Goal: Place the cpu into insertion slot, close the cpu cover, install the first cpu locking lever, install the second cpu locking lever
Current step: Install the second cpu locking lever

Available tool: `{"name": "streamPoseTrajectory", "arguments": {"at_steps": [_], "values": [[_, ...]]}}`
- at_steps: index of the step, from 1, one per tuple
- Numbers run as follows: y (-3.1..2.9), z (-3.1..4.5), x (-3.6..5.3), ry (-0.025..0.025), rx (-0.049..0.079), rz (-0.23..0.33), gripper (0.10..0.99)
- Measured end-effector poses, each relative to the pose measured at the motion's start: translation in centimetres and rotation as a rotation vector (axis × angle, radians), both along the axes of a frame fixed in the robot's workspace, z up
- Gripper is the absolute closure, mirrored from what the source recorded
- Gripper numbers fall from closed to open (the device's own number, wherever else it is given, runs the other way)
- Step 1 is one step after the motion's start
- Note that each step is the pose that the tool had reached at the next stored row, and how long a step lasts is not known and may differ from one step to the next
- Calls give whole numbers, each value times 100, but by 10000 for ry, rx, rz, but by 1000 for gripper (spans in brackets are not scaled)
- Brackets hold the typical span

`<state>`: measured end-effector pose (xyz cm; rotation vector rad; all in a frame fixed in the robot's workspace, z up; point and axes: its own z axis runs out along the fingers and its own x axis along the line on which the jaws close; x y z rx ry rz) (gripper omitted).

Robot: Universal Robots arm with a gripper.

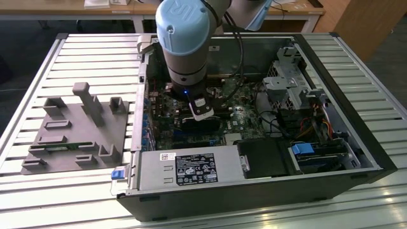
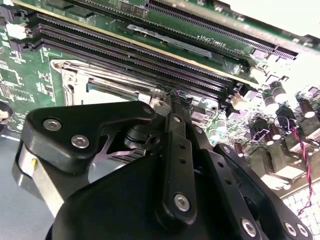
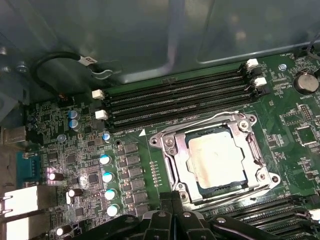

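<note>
The pale silvery square cpu (image 3: 216,159) sits in the metal-rimmed insertion slot (image 3: 170,157) under the thin silvery cpu cover (image 3: 260,155), the black claw (image 2: 172,97), pressed together, at the slot's edge.

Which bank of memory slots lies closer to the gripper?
The bank on the gripper's side of the cpu; the other bank, with white clips, lies beyond it.
</note>
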<state>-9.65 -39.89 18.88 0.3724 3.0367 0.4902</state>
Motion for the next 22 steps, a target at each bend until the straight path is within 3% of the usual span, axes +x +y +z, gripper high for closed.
{"name": "streamPoseTrajectory", "arguments": {"at_steps": [10,22], "values": [[0,149,14,0,-2,0,984],[0,151,308,34,-9,-20,984]]}}
